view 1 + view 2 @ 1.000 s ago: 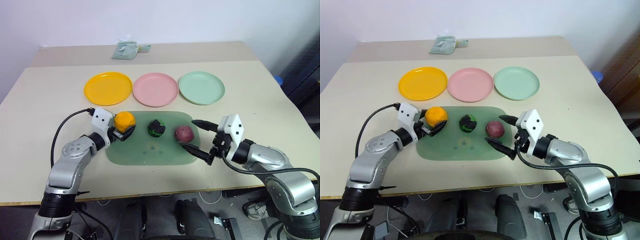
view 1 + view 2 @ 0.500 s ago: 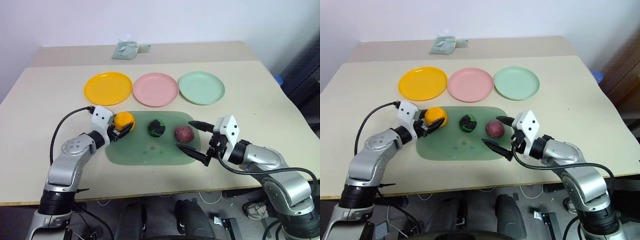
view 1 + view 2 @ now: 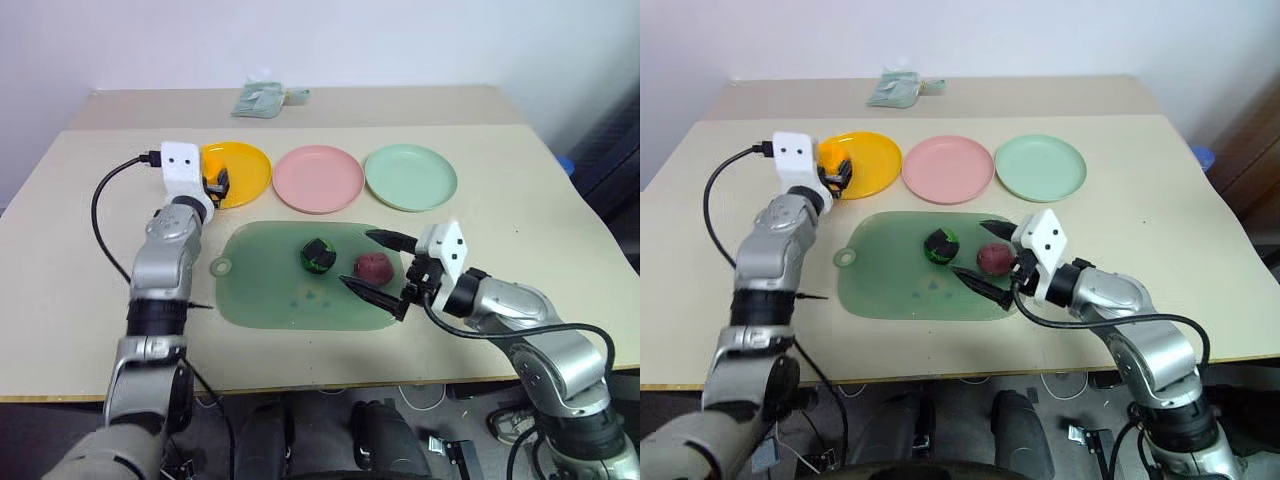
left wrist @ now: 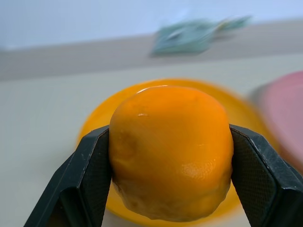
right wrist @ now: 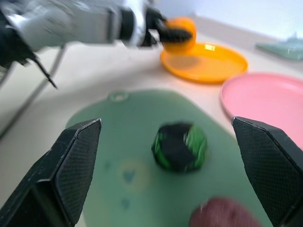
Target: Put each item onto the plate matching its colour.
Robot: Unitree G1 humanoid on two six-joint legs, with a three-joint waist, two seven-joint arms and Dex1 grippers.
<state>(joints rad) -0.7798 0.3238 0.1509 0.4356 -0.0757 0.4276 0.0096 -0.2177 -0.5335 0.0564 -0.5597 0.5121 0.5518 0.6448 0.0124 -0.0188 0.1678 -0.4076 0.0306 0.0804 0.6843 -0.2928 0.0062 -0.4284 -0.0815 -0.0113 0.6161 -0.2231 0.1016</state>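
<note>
Nearest the desk's front edge, toward its right corner, our right pincer (image 3: pixel 384 272) lies level with its fingers spread wide and grasping nothing, one on either side of the purple-red lump (image 3: pixel 372 266); we judge it is lined up to close on that piece next. Just beside it on the green cutting mat (image 3: pixel 260 295) sits the green-and-black lump (image 3: pixel 317 255), untouched. Both rest on the mat's right half, which lies in the middle of the desk (image 3: pixel 90 250).

Farther back, toward the left edge, our left pincer (image 3: pixel 213 184) is clenched on the orange ball (image 4: pixel 171 152), carrying it above the near rim of the yellow plate (image 3: pixel 245 170), presumably for a drop there. Alongside stand the pink plate (image 3: pixel 318 178) and the mint plate (image 3: pixel 411 176), both bare.

At the far edge lies a crumpled greenish packet (image 3: pixel 263 98). Beyond, a plain pale wall.
</note>
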